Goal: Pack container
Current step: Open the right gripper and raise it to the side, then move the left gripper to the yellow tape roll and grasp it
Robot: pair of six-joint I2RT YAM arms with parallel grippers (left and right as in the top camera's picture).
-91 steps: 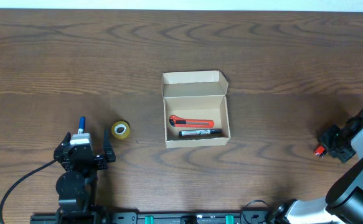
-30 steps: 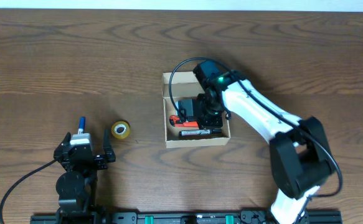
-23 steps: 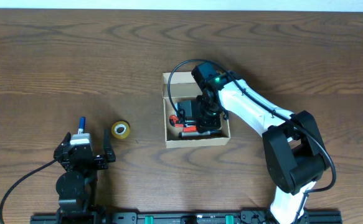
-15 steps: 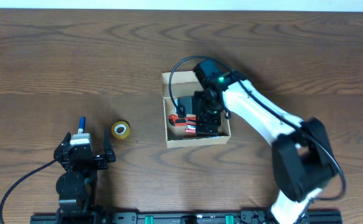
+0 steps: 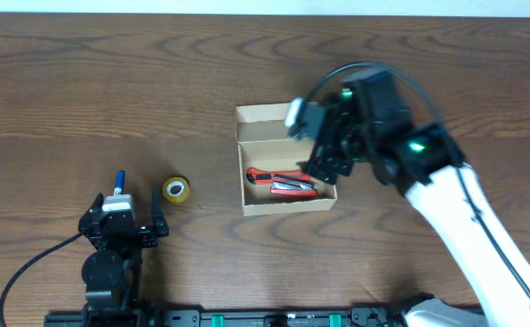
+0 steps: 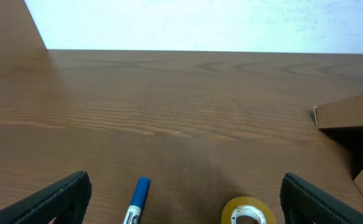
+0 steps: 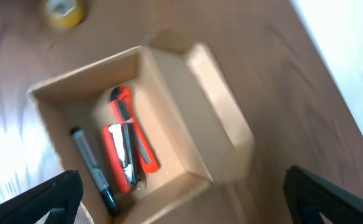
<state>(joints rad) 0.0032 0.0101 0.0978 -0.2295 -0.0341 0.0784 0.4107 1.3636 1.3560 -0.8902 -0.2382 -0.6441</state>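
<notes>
The container (image 5: 278, 124) is a tan cardboard box at mid-table with its flap lid standing open at the back. Inside lie an orange-red utility knife (image 5: 266, 174) and a red and silver tool (image 5: 294, 188). The right wrist view shows the box wall (image 7: 169, 87), the knife (image 7: 142, 149), the red tool (image 7: 114, 158) and a black marker (image 7: 89, 163). My right gripper (image 5: 326, 153) (image 7: 182, 182) hovers open and empty above the box's right side. My left gripper (image 5: 126, 211) (image 6: 184, 186) rests open near the front left edge.
A blue-capped marker (image 5: 117, 182) (image 6: 137, 196) and a yellow tape roll (image 5: 176, 189) (image 6: 248, 211) lie on the wood just ahead of the left gripper. The box's corner (image 6: 349, 115) shows at the right of the left wrist view.
The right gripper was shut low at the table's far right; it has moved to the box, opened, left the red tool there, and risen up and to the right. The left arm has not moved.
</notes>
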